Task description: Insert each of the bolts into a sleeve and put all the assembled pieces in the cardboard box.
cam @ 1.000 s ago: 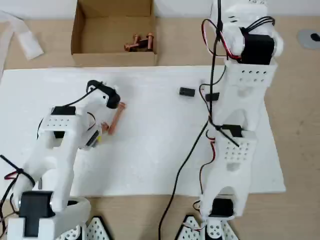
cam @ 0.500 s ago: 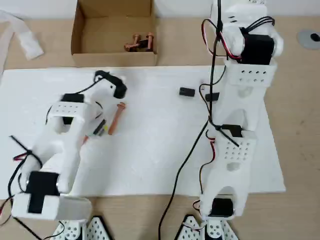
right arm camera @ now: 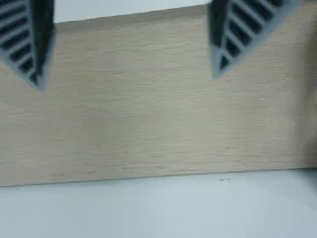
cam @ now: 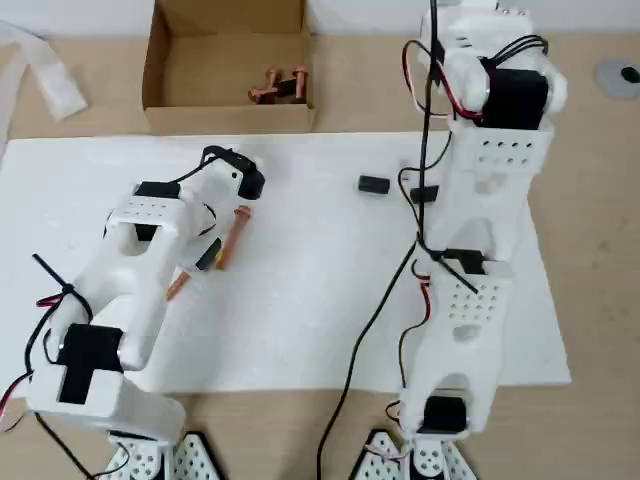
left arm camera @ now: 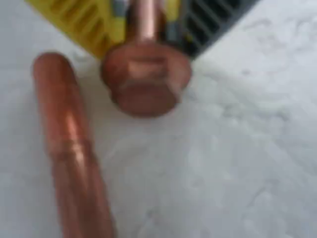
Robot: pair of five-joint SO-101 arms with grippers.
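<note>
Operator: Table layout?
Observer: Wood top, with a white mat over most of it. The right arm lies stretched toward 12 o'clock along the mat's 3 o'clock side. The left arm reaches in from 7 o'clock toward the mat's middle.
Operator: Next down in size?
Observer: The cardboard box sits on the wood at 11 o'clock, just beside the mat's far edge. Copper assembled pieces lie together at its 3 o'clock end.
Operator: What are the arms' ends doing?
Observer: The right gripper has its jaws spread wide with nothing between them, bare wood beyond. The left gripper is clamped on a bolt. The shank runs up between the yellow finger and the dark one, and the flanged head sits just past the tips.
Operator: Anything loose?
Observer: Another bolt lies flat on the mat at 9 o'clock from centre, just beside the held bolt's head, running toward 1 o'clock. Whether they touch, I cannot tell. A small black part rests on the mat near 1 o'clock, well apart from both.
</note>
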